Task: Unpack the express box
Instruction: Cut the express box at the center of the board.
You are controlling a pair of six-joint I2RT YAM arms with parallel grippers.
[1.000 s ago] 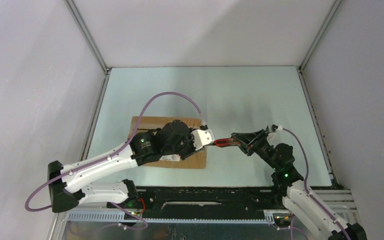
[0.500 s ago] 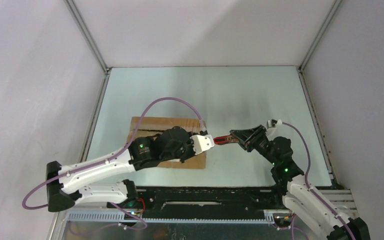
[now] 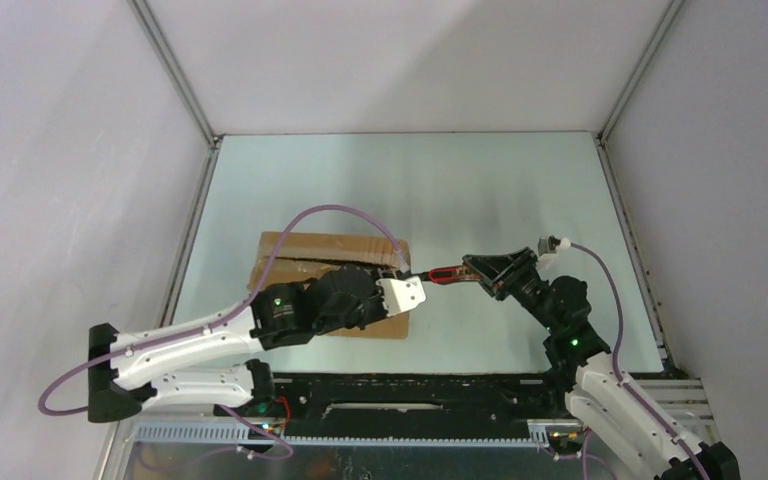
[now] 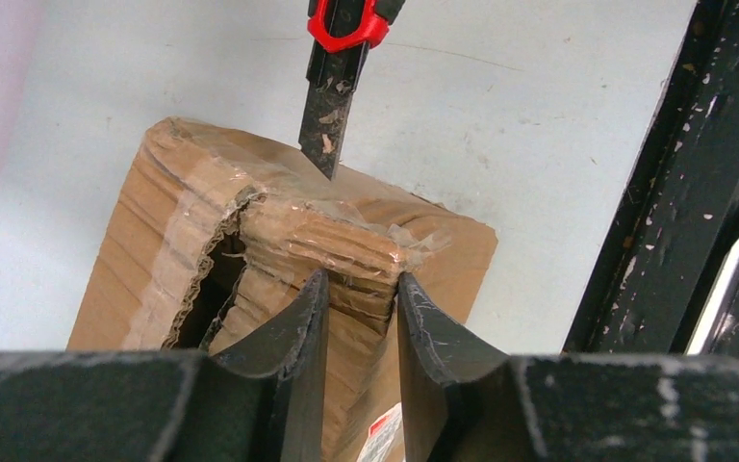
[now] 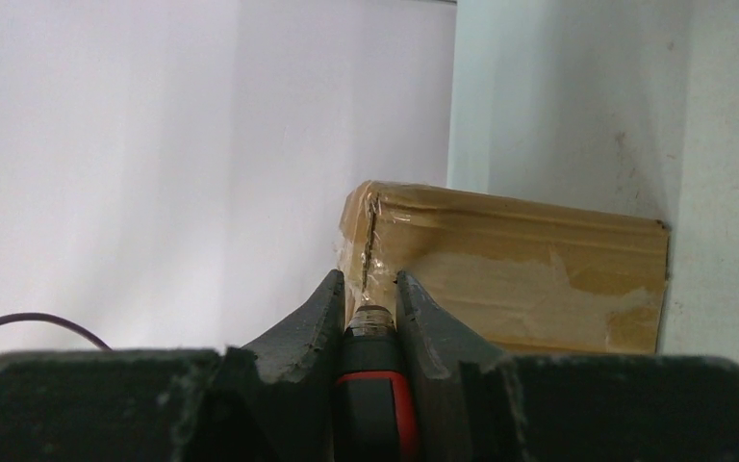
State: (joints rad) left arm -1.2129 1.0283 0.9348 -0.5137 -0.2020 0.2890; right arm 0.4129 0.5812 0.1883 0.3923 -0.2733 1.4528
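Note:
The express box (image 3: 295,252) is a brown taped carton lying left of the table's middle. Its top seam is split open along the far side (image 4: 214,279). My left gripper (image 3: 408,294) is at the box's right end, its fingers closed on the raised edge of a flap (image 4: 358,281). My right gripper (image 3: 475,273) is shut on a red and black utility knife (image 3: 445,272). The knife (image 4: 342,58) points its blade at the taped right end of the box (image 5: 539,260). The knife's handle fills the right jaws (image 5: 370,385). A white label (image 4: 385,428) shows on the box's side.
White enclosure walls stand on three sides with metal posts at the corners (image 3: 605,130). The black base rail (image 3: 410,385) runs along the near edge and shows at the right of the left wrist view (image 4: 654,192). A purple cable (image 3: 345,212) arcs over the box.
My left gripper has stayed almost in place with the flap end, and a dark slit has opened along the box's top. The knife has risen a little at the box's right end.

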